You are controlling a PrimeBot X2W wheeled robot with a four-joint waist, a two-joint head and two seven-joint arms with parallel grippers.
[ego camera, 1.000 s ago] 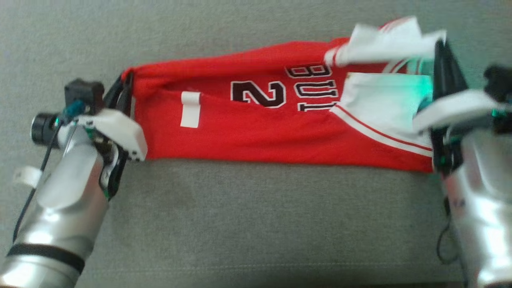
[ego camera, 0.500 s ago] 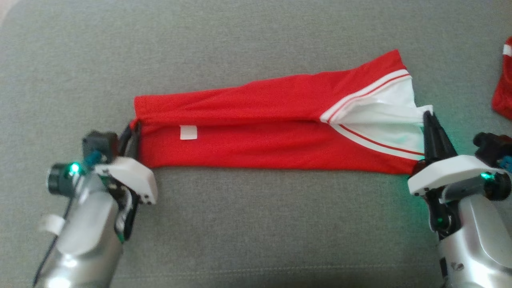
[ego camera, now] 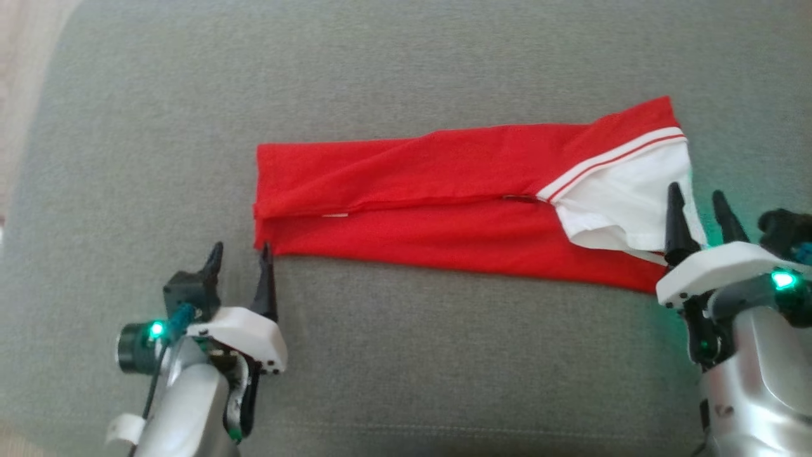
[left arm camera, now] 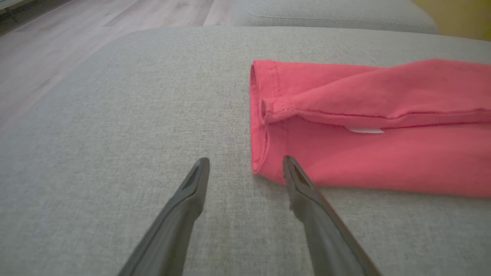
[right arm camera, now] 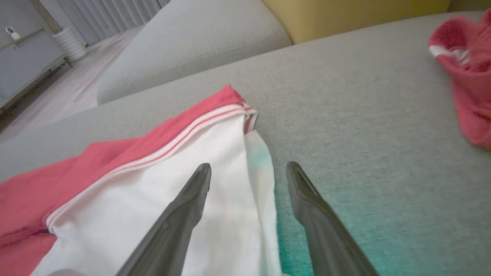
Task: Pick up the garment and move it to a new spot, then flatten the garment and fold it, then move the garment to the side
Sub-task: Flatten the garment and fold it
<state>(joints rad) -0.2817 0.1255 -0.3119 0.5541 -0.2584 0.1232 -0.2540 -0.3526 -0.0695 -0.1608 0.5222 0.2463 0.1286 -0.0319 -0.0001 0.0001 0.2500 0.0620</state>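
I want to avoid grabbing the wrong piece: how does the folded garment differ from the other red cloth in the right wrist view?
The garment is folded into a long flat strip; the other red cloth sits bunched up. The garment shows a broad white panel; the other red cloth just a small white band. Both are red with white and lie on the grey cushion.

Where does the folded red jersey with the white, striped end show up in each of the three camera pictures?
Head view: the folded red jersey lies across the middle, white end on the right.
Left wrist view: its hemmed red end lies at the right, beyond the fingers.
Right wrist view: its white end sits at the lower left.
Shared landmark: the grey fabric cushion beneath it.
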